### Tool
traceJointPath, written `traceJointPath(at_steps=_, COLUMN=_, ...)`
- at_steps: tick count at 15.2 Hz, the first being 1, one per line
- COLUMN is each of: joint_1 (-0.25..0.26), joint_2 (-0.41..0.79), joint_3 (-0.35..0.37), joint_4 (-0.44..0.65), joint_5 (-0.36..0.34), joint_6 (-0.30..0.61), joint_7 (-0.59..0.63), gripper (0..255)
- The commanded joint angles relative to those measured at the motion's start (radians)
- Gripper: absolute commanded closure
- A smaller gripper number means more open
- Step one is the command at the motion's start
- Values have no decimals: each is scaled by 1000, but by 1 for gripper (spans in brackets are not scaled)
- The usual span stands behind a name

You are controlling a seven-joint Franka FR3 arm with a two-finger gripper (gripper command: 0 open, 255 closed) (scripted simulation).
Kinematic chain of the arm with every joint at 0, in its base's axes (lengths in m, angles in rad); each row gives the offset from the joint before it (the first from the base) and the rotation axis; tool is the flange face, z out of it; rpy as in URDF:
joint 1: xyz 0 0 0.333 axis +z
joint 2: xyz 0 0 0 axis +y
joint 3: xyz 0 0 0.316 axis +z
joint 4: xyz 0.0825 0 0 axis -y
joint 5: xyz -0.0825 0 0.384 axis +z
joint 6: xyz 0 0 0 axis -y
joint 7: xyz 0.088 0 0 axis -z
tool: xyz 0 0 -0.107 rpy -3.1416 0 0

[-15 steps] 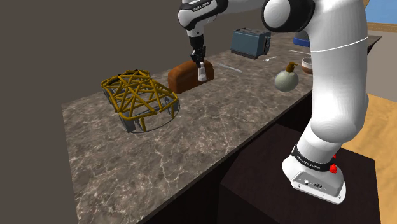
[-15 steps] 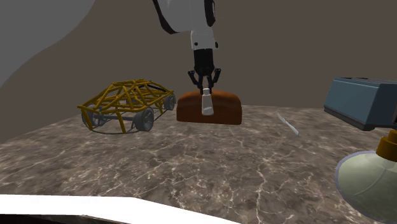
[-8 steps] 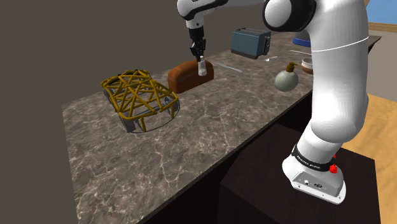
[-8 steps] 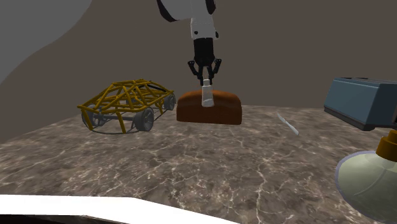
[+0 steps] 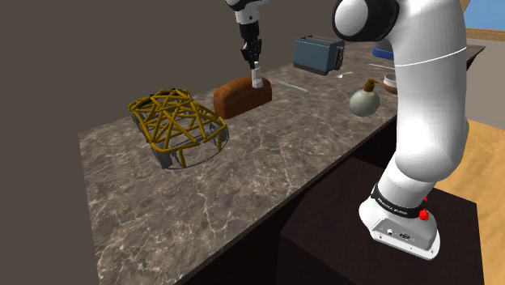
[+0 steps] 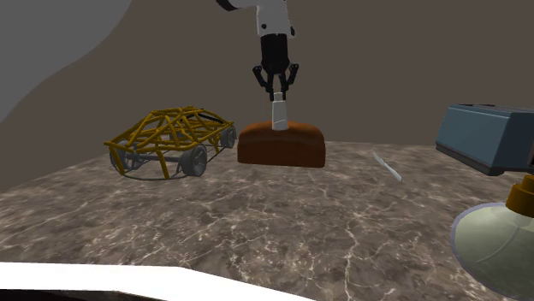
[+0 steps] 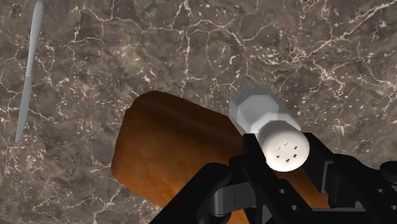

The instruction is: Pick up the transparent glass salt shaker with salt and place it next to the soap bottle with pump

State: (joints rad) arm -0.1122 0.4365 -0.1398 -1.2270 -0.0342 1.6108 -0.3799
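The black gripper is clamped on the capped upper end of the salt shaker. The shaker hangs upright in the air just above the brown bread loaf, well apart from the soap bottle with pump. Drawn pale grey with a faceted body, the shaker is judged small, light and rigid, but smooth and breakable; a firm hold just below the cap suits it.

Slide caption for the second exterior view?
Black two-finger gripper holds a whitish salt shaker aloft near a brown bread loaf.
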Motion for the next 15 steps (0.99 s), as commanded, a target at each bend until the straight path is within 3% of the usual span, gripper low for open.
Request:
traceJointPath(at_steps=1, joint_1=0, joint_2=3, joint_3=0, joint_4=32, joint_5=0, joint_6=-29, joint_7=-1, gripper=255)
traceJointPath(at_steps=9, joint_1=-9, joint_2=50, joint_3=-1, joint_4=215, joint_5=6, joint_6=-165, joint_7=-12, gripper=255)
traceJointPath(at_steps=15, joint_1=-23, joint_2=130, joint_3=-1, joint_4=430, joint_5=15, joint_6=-300, joint_7=-22, gripper=255)
